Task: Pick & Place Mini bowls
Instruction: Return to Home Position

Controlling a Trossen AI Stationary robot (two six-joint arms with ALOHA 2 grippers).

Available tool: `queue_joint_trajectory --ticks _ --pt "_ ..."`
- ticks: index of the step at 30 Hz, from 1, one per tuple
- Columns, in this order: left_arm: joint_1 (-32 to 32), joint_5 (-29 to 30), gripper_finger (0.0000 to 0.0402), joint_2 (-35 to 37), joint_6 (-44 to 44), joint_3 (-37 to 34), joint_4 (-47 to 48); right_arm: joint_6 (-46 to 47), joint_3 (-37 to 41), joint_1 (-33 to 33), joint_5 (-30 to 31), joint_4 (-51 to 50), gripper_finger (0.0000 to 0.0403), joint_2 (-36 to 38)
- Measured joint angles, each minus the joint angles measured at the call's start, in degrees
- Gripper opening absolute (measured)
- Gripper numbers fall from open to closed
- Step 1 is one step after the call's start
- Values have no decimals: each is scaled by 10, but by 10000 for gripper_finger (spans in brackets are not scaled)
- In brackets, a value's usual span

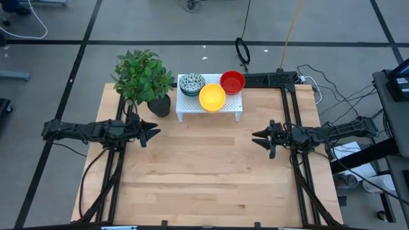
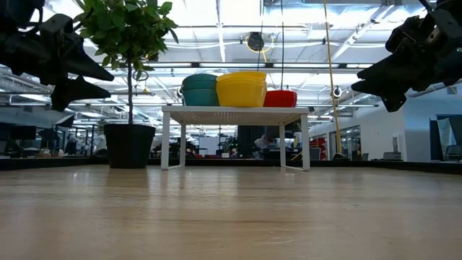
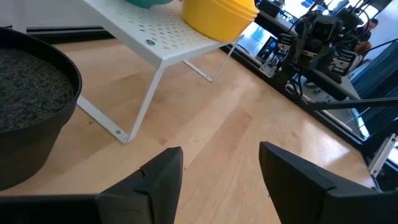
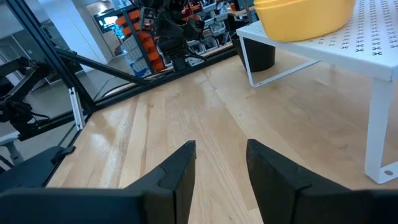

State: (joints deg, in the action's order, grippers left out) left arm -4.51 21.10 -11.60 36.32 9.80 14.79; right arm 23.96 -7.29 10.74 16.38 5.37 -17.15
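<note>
Pale wooden planks make up the tabletop [image 1: 204, 172] below me, and both my dark arms hang above it, clear of the wood. My left gripper [image 1: 153, 132] and my right gripper [image 1: 259, 138] point at each other across the middle, well apart, with bare wood between them. Both are empty with fingers parted: the left fairly wide, the right narrower but plainly apart.

Just beyond my left gripper, toward the far edge, stands a leafy green plant [image 1: 142, 75] in a round black pot [image 1: 160, 105]. Beside that pot, beyond the gap between my two grippers, is a white perforated metal shelf [image 1: 231, 102] on thin legs.

All the mini bowls I can see sit on top of this shelf in three stacks.
- **The yellow round bowls** [image 1: 212, 97] are at the shelf edge nearest my grippers, roughly midway between them.
- **The white bowls with a dark speckled pattern** [image 1: 192, 84] are farther back, on my left gripper's side. From table height their outsides look teal.
- **The glossy red bowls** [image 1: 232, 82] are farther back, on my right gripper's side.
</note>
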Motion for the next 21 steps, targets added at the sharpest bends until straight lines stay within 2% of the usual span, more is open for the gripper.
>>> queue_joint_trajectory --ticks 21 --pt "0 0 216 0 -1 0 0 0 0 0 0 0 130 36"
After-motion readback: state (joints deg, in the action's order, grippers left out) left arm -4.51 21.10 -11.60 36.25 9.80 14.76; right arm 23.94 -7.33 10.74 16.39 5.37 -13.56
